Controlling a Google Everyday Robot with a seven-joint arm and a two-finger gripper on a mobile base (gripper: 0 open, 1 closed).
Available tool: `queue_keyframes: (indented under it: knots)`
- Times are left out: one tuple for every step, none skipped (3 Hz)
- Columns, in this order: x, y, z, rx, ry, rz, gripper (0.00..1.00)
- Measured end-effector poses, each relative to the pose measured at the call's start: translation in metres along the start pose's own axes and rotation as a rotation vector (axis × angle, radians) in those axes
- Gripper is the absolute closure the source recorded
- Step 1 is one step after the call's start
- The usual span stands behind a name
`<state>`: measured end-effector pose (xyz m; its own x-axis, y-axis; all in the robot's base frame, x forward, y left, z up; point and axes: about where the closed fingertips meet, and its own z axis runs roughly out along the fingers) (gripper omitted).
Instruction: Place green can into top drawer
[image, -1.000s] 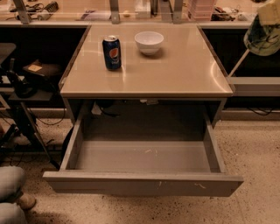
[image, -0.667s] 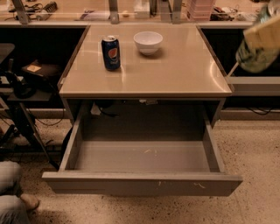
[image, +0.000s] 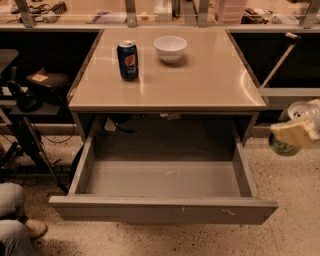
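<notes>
Carry step: gripper (image: 296, 132) clamps green can (image: 302, 111), beside open top drawer (image: 165, 210)
Next I'd bring it over the drawer, then lower

tool (image: 296, 132) holding green can (image: 302, 111) right of top drawer (image: 162, 211), pepsi can (image: 128, 60) left of bowl (image: 170, 48) on table (image: 200, 85)

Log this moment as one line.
gripper: right of top drawer, shut on green can | drawer: open, empty | can: not yet inside
</notes>
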<state>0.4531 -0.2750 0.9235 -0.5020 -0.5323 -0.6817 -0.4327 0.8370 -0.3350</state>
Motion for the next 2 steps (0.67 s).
queue_keyframes:
  knots:
    - [0.043, 0.021, 0.035, -0.029, 0.068, 0.012, 1.00]
    - [0.028, 0.055, 0.082, -0.109, 0.007, 0.058, 1.00]
